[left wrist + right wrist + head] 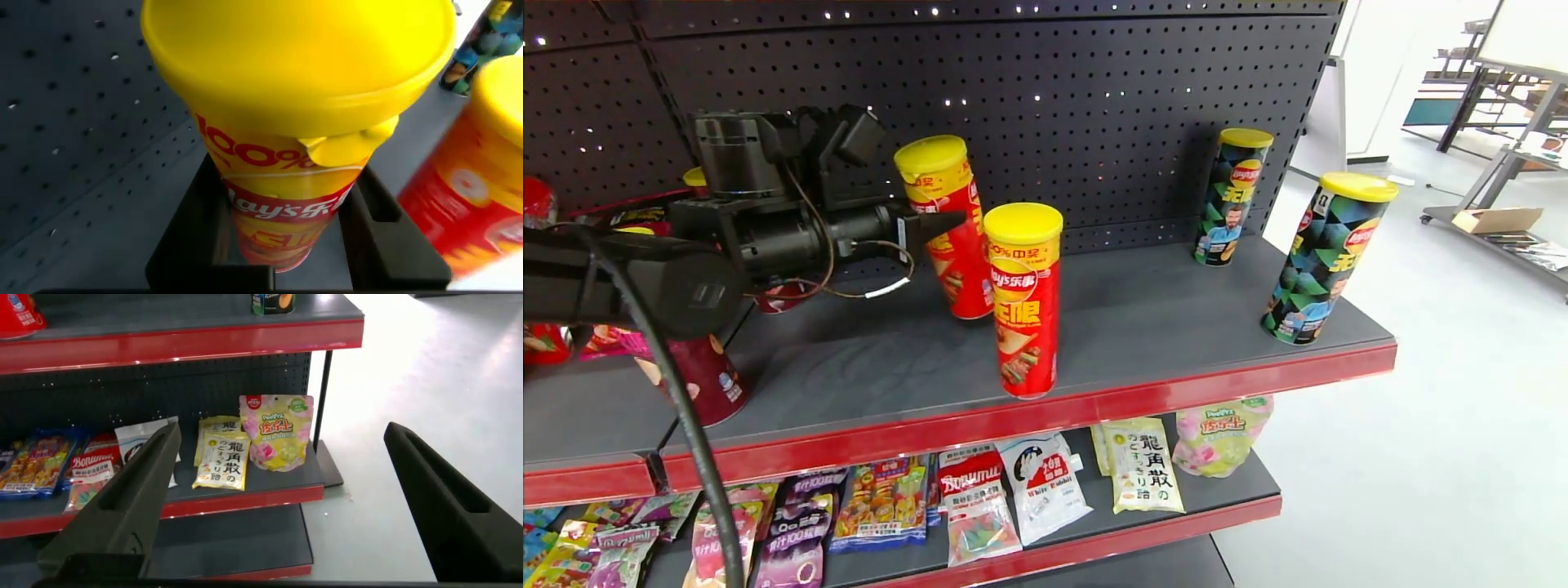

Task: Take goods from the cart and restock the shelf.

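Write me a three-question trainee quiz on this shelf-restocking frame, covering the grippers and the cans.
1. Multiple choice: the left gripper is at which item? A) the rear red cylindrical chip can with yellow lid; B) the front red can; C) a lower-shelf snack bag.
2. True or false: the right gripper is shut.
3. How many dark patterned cylindrical cans with yellow lids stand on the grey top shelf?
Key: 1 A; 2 false; 3 two.

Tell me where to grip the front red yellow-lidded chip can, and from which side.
Grip the tall red cylindrical can around its mid-body, below the yellow plastic lid, coming level from the shelf's open front: it stands upright at the edge, with another red can close behind.
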You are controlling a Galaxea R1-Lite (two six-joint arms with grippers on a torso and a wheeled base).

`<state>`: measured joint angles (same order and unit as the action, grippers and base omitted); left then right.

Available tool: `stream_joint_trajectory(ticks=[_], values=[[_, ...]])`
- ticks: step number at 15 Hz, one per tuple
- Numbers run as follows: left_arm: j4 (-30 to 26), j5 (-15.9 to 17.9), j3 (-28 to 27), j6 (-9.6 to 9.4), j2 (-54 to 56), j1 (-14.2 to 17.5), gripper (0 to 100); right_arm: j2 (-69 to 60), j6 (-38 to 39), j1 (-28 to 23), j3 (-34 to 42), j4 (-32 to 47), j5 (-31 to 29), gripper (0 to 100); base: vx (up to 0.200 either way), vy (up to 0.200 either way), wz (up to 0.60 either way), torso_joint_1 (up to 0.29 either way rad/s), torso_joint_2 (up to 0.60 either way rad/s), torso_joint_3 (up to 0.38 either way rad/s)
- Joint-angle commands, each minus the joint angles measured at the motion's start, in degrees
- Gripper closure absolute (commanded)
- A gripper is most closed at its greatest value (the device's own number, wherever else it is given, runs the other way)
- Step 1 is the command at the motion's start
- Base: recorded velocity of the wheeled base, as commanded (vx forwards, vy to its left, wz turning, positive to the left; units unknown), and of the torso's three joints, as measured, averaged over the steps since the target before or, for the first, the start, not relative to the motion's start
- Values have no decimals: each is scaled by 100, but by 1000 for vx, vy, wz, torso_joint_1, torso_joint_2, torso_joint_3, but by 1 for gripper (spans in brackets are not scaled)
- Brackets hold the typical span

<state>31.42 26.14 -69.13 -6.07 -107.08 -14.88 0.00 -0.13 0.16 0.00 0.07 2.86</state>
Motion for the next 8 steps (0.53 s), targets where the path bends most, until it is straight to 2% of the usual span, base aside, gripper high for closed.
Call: stream_joint_trajectory(ticks=[1,8], values=[[-13,-3,-276,-96,-524,-58,100,9,-4,2,0,-7,4,0,0,0,0,0,0,0],[-241,5,-979,-70,-1069,-164,100,9,-4,2,0,1,4,0,0,0,0,0,0,0]])
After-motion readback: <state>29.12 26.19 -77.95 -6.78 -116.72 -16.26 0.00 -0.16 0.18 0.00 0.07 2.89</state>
